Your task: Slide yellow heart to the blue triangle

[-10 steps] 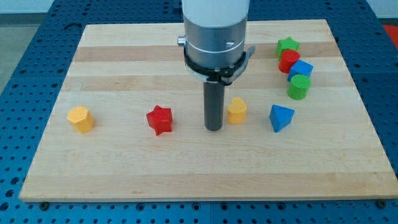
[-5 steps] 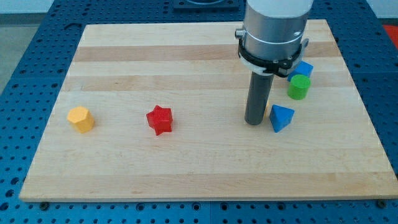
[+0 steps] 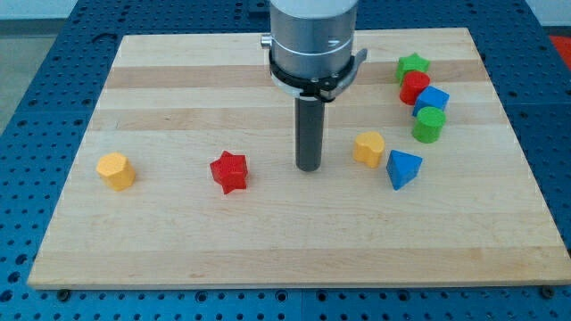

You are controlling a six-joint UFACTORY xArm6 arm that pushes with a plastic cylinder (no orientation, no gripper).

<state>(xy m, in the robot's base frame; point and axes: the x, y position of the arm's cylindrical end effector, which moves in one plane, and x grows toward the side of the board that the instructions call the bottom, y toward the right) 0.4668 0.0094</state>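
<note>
The yellow heart point(image 3: 368, 148) sits right of the board's middle, toward the right edge, and it lies just beside the blue triangle point(image 3: 402, 168), which is at its lower right; their edges look to be touching or very nearly so. My tip point(image 3: 309, 168) stands on the wood to the left of the heart, apart from it with bare board between, and touches no block. There is no gripper on this arm, only the dark rod, so nothing is held and there is no opening to speak of.

Further left, about midway between the tip and the left edge, lies the red star point(image 3: 228, 171). Near the left edge, at much the same height, rests a yellow block point(image 3: 116, 169) of a rounded, many-sided shape.

Toward the top right corner four blocks stand in a close column: a green star point(image 3: 412, 65) uppermost, a red block point(image 3: 414, 87) just below it, then a blue block point(image 3: 432, 100), and a green cylinder point(image 3: 428, 125) lowest, which is near the blue triangle but apart from it.

The wooden board point(image 3: 178, 250) rests on a blue perforated table point(image 3: 36, 53).
</note>
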